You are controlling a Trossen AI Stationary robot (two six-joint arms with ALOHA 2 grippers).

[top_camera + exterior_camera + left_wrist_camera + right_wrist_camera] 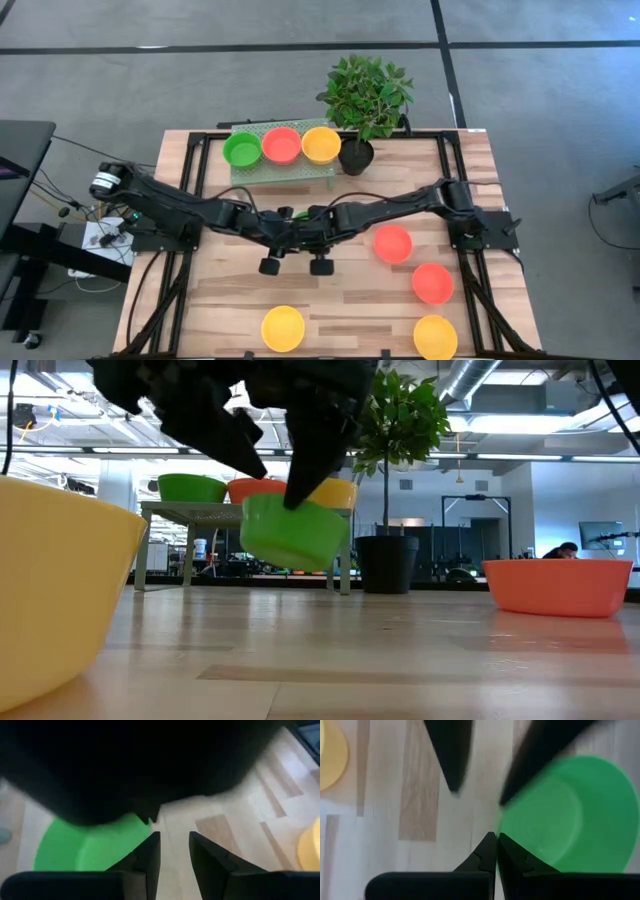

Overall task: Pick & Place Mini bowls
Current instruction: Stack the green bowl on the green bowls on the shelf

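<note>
Bowls of the task are spread over the wooden table (230, 300). Both arms meet at the middle of the table, above a green mini bowl (293, 532). In the low view this bowl hangs clear of the wood, tilted a little. The right gripper (496, 840) holds it: its two fingers are pressed together on the rim of the bowl, as the right wrist view shows. The left gripper (172, 840) is just beside the same bowl, with a narrow gap between its fingers and nothing between them; the bowl lies at the side of one finger.

At the far side of the table stands a small raised green rack (285, 168). On it sit three bowls in a row: a green bowl (241, 149), a red-orange bowl (281, 145) and a yellow bowl (321, 144). Just beside the rack is a plant in a black pot (356, 155).

On the table at the right side lie a red-orange bowl (392, 243), a second red-orange bowl (432, 283) and a yellow bowl (435, 336). One more yellow bowl (283, 327) lies near the front edge
</note>
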